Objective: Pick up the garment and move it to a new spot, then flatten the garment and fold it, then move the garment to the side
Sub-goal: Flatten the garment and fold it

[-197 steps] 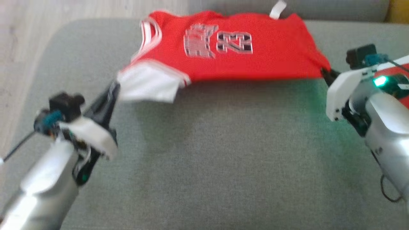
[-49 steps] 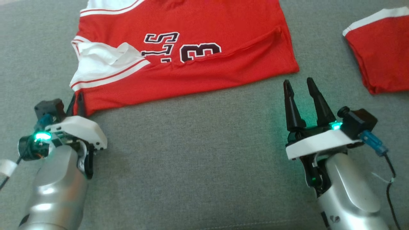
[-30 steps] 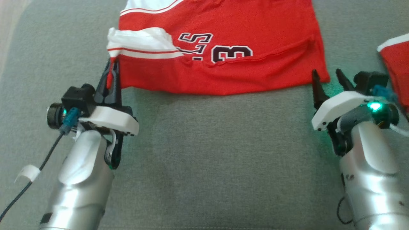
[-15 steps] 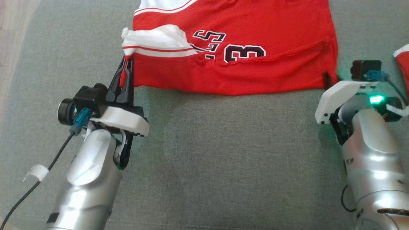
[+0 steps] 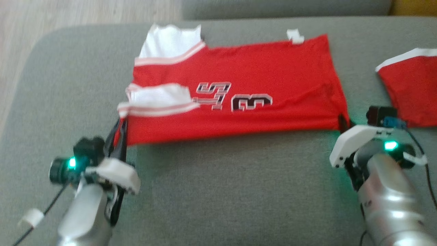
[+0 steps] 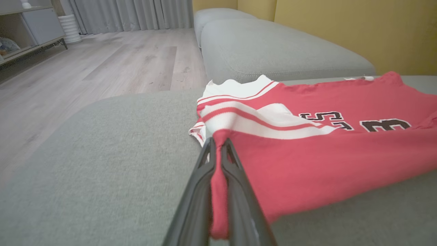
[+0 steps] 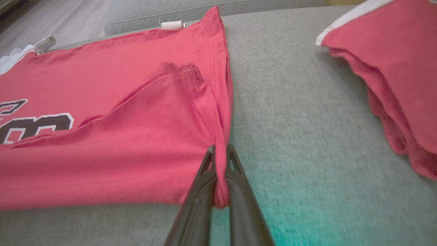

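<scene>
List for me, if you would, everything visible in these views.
jersey: one, red with white trim, spread on the near cushion
second garment: one, red with a white edge, right of the jersey
near cushion: one, grey, under both garments
far cushion: one, grey, behind the near one
floor: one, pale wood, left of the cushions
sofa backrest: one, yellow, behind the cushions
curtains: grey, at the floor's far end
left fingers: two, dark, shut on the jersey's near left corner
right fingers: two, dark, shut on its near right corner

Grey fabric sofa seat (image 6: 102, 153), evenly lit, with a second grey cushion (image 6: 273, 51) beyond it beside a mustard-yellow sofa backrest; pale wood-plank floor (image 6: 119, 61) runs to grey floor-length curtains (image 6: 136, 13) and a low shelf unit (image 6: 27, 27).
</scene>
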You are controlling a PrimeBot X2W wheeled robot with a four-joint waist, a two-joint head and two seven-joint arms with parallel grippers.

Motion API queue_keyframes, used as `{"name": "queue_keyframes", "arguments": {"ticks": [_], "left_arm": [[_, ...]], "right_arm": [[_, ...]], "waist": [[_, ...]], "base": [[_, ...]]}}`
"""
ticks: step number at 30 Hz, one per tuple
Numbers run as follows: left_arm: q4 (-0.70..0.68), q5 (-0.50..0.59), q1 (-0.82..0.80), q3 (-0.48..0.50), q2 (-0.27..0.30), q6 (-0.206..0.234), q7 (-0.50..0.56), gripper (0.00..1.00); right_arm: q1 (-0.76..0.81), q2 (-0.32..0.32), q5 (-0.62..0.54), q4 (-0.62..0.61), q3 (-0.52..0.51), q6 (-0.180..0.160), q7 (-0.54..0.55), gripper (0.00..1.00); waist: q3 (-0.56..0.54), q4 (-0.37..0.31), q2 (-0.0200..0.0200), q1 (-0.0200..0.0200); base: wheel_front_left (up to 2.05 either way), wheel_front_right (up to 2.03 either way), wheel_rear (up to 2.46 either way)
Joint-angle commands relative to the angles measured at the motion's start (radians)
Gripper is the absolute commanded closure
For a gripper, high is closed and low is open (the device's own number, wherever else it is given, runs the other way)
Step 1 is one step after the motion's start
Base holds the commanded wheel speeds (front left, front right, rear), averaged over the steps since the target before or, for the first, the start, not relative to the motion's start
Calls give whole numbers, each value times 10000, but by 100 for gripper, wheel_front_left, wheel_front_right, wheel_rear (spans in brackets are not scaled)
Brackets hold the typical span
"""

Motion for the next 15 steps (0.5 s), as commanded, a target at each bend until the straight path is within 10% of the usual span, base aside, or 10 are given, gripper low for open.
{"name": "queue_keyframes", "arguments": {"ticks": [1,15], "left_arm": [[-352,-19,122,332,492,112,51,100],[-2950,-413,3170,-88,1041,219,1838,100]], "right_arm": [[11,91,351,-204,398,35,-78,100],[2918,91,1595,-2860,936,35,1411,100]], "waist": [[-494,-299,0,1],[-1591,-575,0,1]], "base": [[0,0,0],[0,0,0]]}}
